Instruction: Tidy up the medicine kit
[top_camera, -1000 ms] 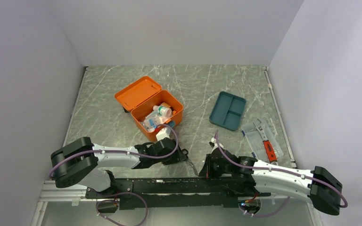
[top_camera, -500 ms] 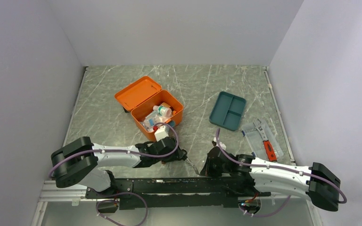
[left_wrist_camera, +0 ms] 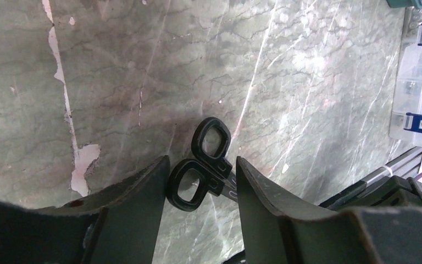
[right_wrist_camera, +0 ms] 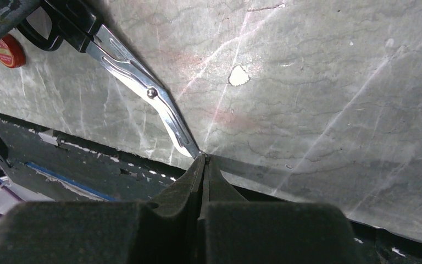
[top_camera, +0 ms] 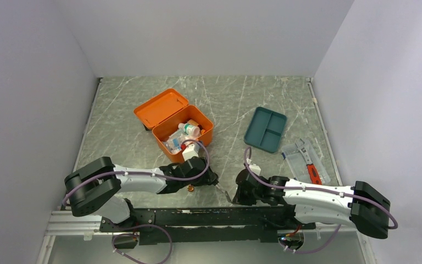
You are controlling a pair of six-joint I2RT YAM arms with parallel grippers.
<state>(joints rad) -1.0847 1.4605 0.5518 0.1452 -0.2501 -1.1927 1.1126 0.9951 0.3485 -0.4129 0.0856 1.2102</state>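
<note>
Scissors point(left_wrist_camera: 215, 166) lie flat and closed on the worktop point(top_camera: 121, 137), on the near side of the medicine kit point(top_camera: 161, 109), with their handle loops closer to the kit than the blade tip. The kit stands open with its lid thrown back and bottles and packets inside, so it is ready to take more. The left tool point(left_wrist_camera: 200, 164) is low over the loops with its jaws partly apart. One finger touches the lower loop and the other sits just beside the shank, so I judge this a straddle set up for a grasp, not yet a clamp. The right tool point(right_wrist_camera: 202, 162), farther from the kit, is fully closed with its tips at the blade point, apparently to pin the scissors against sliding. I cannot tell whether it pinches the steel.
</note>
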